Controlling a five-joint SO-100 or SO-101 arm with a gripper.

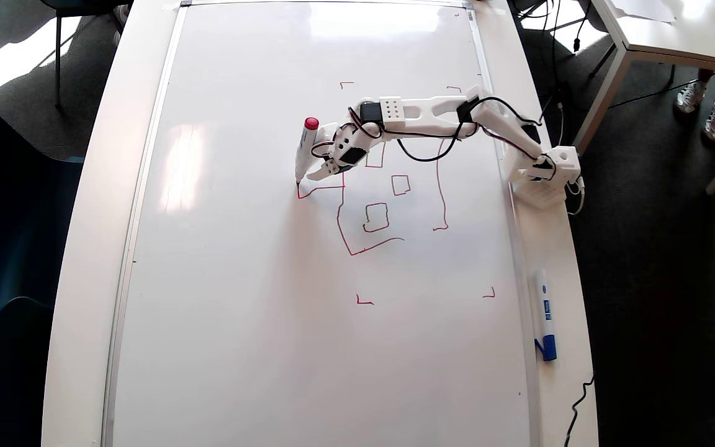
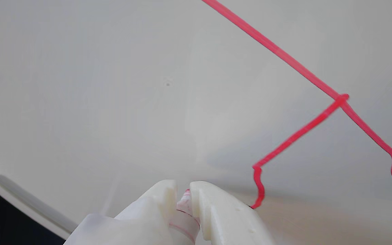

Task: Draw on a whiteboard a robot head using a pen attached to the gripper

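Overhead view shows the white printed hand [image 1: 326, 166] clamped on the white red-ended pen [image 1: 305, 152], tip touching the glossy white whiteboard [image 1: 239, 279], to extend the red outlined robot head [image 1: 388, 211].

dark grey floor [image 1: 643, 279], a second white table [image 1: 674, 37] top right, sunlight patch [image 1: 16, 59] upper left.
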